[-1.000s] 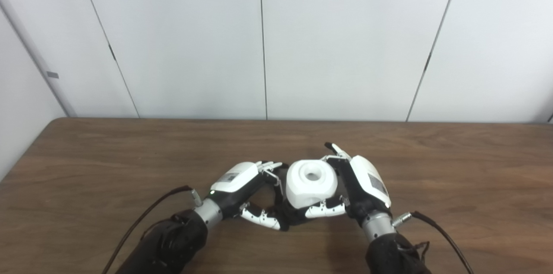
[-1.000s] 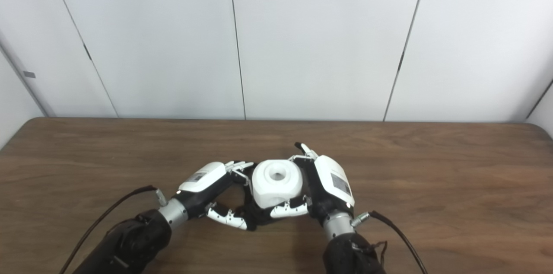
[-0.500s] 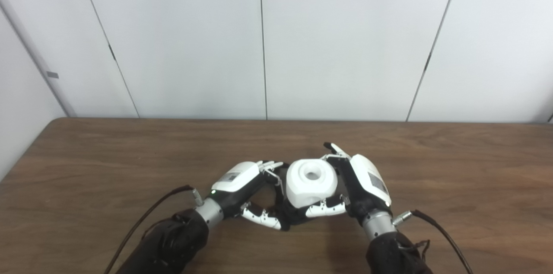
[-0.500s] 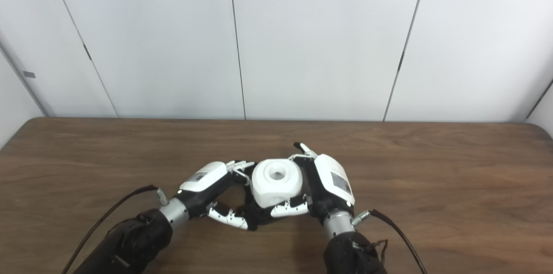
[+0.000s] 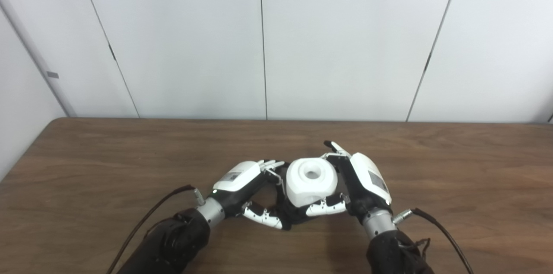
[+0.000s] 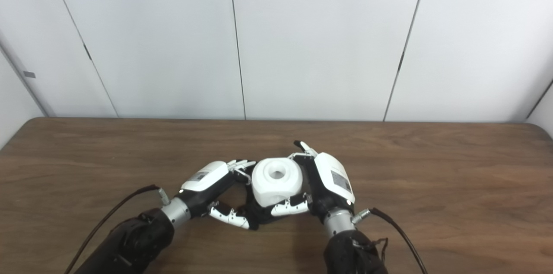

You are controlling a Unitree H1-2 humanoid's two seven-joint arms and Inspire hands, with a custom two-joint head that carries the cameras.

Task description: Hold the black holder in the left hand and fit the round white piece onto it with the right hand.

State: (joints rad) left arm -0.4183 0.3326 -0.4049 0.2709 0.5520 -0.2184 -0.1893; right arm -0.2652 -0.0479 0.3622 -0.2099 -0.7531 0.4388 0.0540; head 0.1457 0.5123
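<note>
Seating calls for the right hand [image 5: 360, 183], clasping the round white piece [image 5: 311, 181], to press squarely down while the left hand [image 5: 242, 185] grips the black holder [image 5: 283, 213] beneath it.

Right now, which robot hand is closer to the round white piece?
Right. The right hand wraps the round white piece, touching it. The left hand sits beside it, gripping the black holder underneath.
</note>
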